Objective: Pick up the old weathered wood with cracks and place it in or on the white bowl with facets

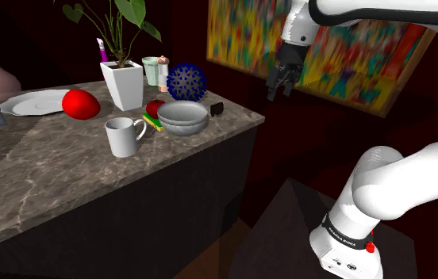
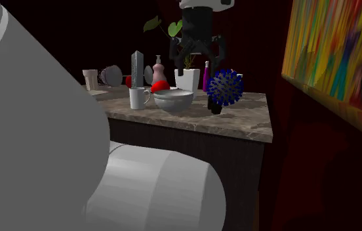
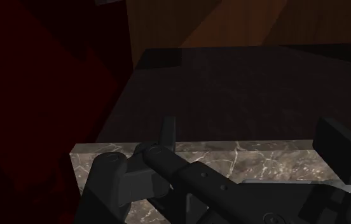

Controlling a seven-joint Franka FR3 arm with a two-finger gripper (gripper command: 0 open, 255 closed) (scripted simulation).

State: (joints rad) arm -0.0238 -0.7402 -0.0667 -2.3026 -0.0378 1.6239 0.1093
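Tool (image 1: 280, 89): fingers spread apart, pinching nothing and touching nothing. It hangs in the air pointing downward, off the end of the surface (image 1: 59, 170) toward the shoulder view's right and in front of a many-coloured painting (image 1: 352, 55). The arm enters from that view's upper edge, with the wrist roughly vertical. In the wrist view, the marbled edge of the surface lies below the fingers. Task item: the wood appears as a small dark block (image 1: 217, 108). It lies on the surface near the corner, just beside the bowl (image 1: 182, 117) on the shoulder view's right, well clear of the tool. Contact between block and bowl cannot be determined. The bowl is pale grey, upright, with nothing in it. A white mug (image 1: 122, 136) stands upright nearer the camera, with nothing seen inside. A white planter (image 1: 124, 85) behind the bowl holds a green leafy plant. A blue spiky ball (image 1: 186, 82) stands beside the planter. A plate (image 1: 31, 103) further along carries a red rounded object (image 1: 81, 104) at its rim.
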